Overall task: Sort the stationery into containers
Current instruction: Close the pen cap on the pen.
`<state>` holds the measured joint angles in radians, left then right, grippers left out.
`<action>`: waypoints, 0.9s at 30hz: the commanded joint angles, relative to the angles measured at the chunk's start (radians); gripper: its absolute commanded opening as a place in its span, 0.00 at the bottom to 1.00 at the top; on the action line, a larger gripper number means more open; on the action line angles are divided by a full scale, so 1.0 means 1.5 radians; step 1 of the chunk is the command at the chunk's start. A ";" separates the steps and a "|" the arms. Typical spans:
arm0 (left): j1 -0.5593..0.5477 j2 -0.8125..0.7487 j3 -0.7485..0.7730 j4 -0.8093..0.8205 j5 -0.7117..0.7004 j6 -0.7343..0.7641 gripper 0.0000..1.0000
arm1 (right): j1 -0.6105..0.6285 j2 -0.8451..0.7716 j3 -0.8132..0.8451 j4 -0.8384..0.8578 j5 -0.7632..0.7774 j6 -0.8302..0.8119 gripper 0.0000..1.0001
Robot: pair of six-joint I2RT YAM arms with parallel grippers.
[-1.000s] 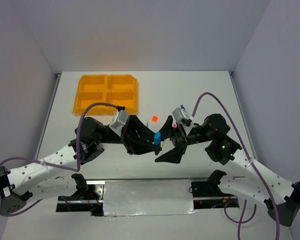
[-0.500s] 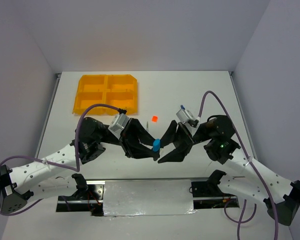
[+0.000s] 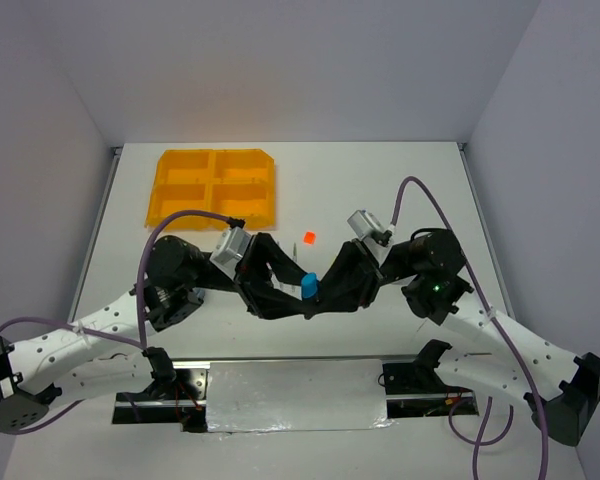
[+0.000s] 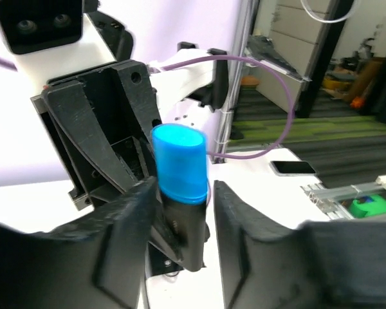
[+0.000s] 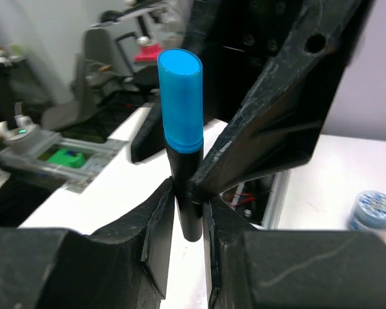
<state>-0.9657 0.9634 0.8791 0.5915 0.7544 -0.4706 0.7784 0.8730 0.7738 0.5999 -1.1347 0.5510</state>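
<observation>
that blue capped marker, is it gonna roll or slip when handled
The marker looks stiff: its barrel stands straight in the right gripper. Round and smooth-looking, it would probably roll if laid down and might slip in a light pinch. Slim, so likely light.

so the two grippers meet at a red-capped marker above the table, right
Only the colour is wrong: the cap is blue, not red. The right wrist view shows the marker with its blue cap between the fingers of the right gripper; the left gripper meets it there, above the table.
</observation>
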 commanded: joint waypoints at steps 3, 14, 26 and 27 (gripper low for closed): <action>0.001 -0.011 0.043 -0.119 -0.101 0.070 0.65 | 0.000 -0.043 0.019 -0.101 0.100 -0.083 0.00; 0.001 -0.013 0.044 -0.207 -0.300 0.062 0.80 | 0.000 -0.122 -0.007 -0.212 0.320 -0.156 0.00; 0.001 -0.032 0.104 -0.302 -0.391 0.054 0.99 | 0.001 -0.142 0.000 -0.365 0.454 -0.269 0.00; 0.001 -0.032 0.115 -0.316 -0.398 0.057 0.99 | 0.001 -0.139 -0.001 -0.372 0.454 -0.273 0.00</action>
<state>-0.9657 0.9455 0.9592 0.1467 0.2150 -0.3950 0.7746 0.6636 0.7692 0.0891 -0.5095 0.2054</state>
